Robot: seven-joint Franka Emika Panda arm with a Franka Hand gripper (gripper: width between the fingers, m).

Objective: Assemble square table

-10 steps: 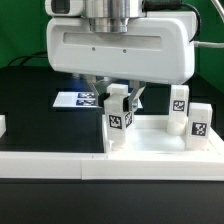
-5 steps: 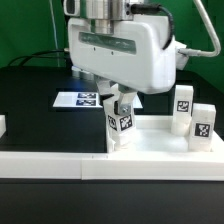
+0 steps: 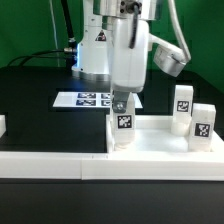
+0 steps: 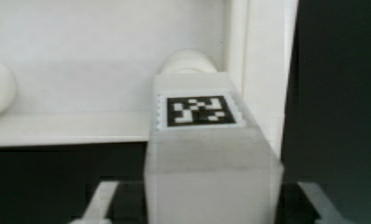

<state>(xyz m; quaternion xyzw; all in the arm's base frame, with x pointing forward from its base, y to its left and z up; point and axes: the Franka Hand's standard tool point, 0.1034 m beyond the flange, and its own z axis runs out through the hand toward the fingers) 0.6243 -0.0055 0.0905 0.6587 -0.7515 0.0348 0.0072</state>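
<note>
Square table leg (image 3: 121, 126): upright, long axis vertical, over tabletop (image 3: 160, 148) corner.
Gripper (image 3: 121, 100): directly above, clamped on leg top.
Other legs (image 3: 190, 115): 2, well apart.

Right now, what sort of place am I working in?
Probably a lab robot test bench: a black table against a green backdrop, a marker board fixed on it, and tagged white table legs.

Lab: green backdrop (image 3: 30, 30), marker board (image 3: 88, 99)

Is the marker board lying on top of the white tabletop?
No, the marker board lies flat on the black table, behind the tabletop.
</note>
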